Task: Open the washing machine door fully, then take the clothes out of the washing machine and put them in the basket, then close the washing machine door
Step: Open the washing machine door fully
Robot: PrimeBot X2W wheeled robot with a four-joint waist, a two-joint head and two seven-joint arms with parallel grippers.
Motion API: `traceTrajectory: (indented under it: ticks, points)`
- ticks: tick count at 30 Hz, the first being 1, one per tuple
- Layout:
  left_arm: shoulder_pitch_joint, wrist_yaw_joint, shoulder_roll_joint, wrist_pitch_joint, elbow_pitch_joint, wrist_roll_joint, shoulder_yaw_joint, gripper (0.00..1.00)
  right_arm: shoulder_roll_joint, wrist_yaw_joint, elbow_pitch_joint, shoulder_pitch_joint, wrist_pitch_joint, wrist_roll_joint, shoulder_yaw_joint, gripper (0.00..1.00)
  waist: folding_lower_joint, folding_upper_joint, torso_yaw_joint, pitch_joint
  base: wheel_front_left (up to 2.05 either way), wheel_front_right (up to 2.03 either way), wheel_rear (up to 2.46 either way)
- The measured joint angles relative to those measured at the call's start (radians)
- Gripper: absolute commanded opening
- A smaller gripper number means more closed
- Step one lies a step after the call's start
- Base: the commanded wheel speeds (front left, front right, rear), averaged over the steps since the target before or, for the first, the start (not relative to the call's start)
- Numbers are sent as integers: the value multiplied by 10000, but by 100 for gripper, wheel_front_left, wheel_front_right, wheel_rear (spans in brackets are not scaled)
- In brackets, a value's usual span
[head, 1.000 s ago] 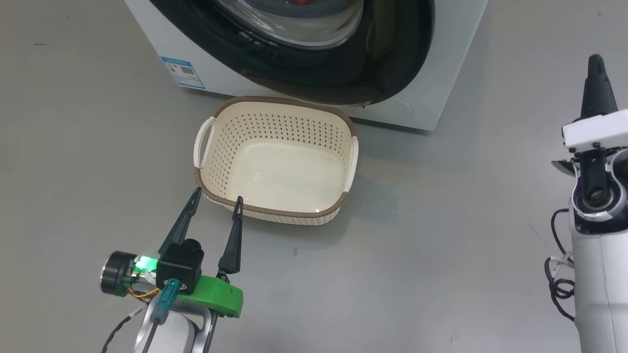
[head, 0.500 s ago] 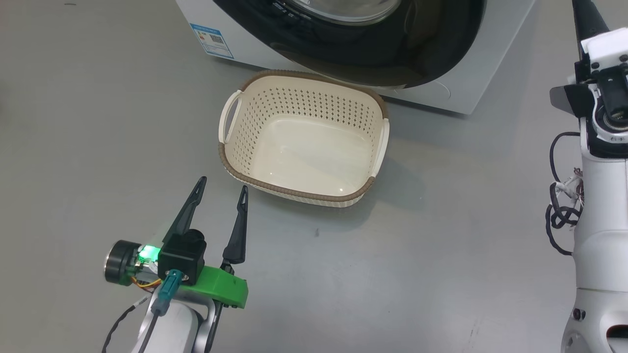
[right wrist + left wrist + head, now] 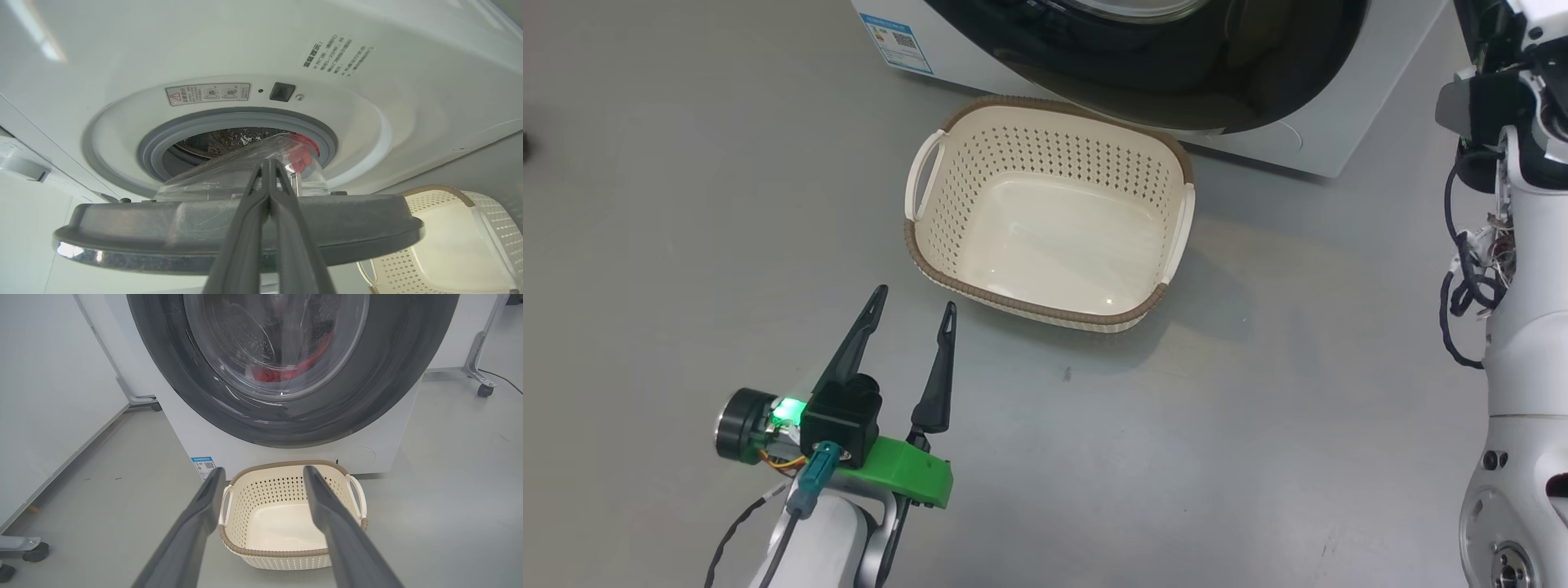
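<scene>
Jaws clenched empty on right gripper point(image 3: 268, 163), door point(image 3: 122, 228) dead ahead, edge-on, lying crosswise. Left gripper point(image 3: 915, 300) spread wide, farther back near basket point(image 3: 1054, 104).

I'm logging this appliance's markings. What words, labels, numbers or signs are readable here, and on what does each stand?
Blue label with a QR code, low on the washing machine front: too small to read.
Warning sticker with a red triangle, above the grey seal: print too small.
Black printed lines on its white front: blurred, unreadable.
Nothing can be quoted.
</scene>
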Motion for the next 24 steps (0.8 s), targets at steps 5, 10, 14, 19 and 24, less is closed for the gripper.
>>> traceTrajectory:
  ticks: [5,10,14,19,24]
  points:
    - [-126,13,-19,0,-6,-77,-52,100,-13,-4,397,-250,215,485,-291,0,0,0,155,14,0,0,0]
    - [-128,50,-23,0,0,-77,-38,100,13,-4,836,-583,502,663,-209,0,0,0,276,24,0,0,0]
    - [-128,88,-25,0,6,-98,-56,100,8,-4,1151,-740,706,892,-161,0,0,0,327,13,0,0,0]
    - [-128,92,-25,0,13,-167,-82,100,-40,-6,1532,-924,974,995,-40,0,0,0,384,-23,0,0,0]
    - [-128,121,-27,0,86,-255,-107,100,-142,-4,1889,-987,1198,1080,44,0,0,0,417,-128,0,0,0]
